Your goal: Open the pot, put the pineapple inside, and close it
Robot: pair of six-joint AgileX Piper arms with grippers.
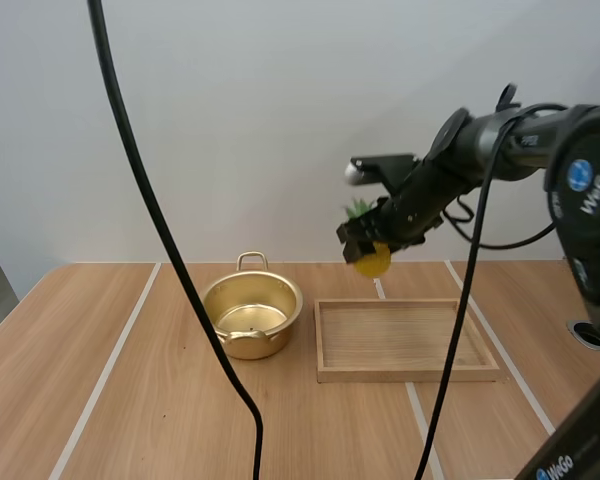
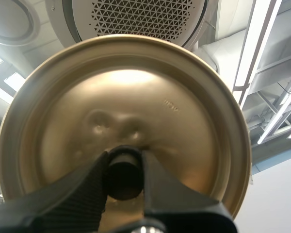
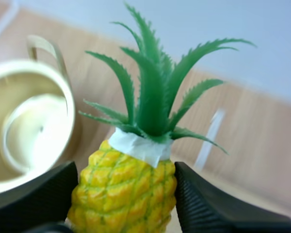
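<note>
Open pot (image 1: 252, 346) beside wooden tray (image 1: 407, 375)

Polished gold-toned metal pot (image 1: 252, 315), mirror-bright inside. Matching metal lid (image 2: 121, 97), smooth with a softer satin sheen and shallow dents near its matt black knob (image 2: 123, 177). Plastic pineapple (image 3: 123, 194): yellow body scored and faintly glossy, green leaves saw-toothed, white paper-like band at the neck. Matt black left gripper (image 2: 123, 159), inner faces ribbed; matt black right gripper (image 3: 125, 182). Pale matt wooden tray (image 1: 408, 374). Matt wood-grain table (image 1: 80, 380).
</note>
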